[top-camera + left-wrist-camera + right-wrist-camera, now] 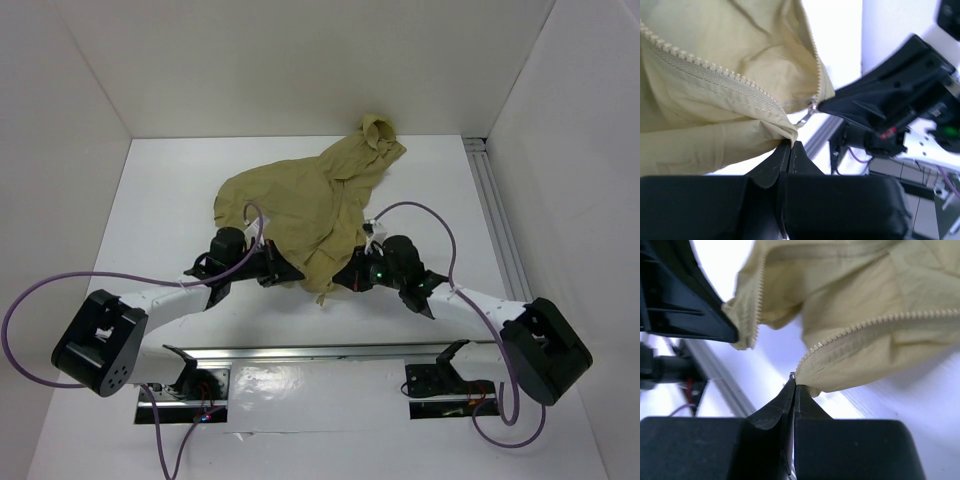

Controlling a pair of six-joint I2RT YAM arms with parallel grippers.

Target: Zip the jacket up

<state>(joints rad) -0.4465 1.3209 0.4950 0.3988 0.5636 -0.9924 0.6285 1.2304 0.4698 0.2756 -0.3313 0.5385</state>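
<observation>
The khaki jacket lies crumpled mid-table, its hood at the back. Its near hem hangs between my two grippers. My left gripper is shut on the jacket's bottom corner, just beside a row of teeth. My right gripper is shut on the bottom end of the other front edge, where its zipper teeth start. The two zipper sides are apart. In the right wrist view the left gripper holds the far flap.
An aluminium rail runs along the near edge by the arm bases. Another rail runs along the table's right side. White walls enclose the table on three sides. Purple cables loop from both arms.
</observation>
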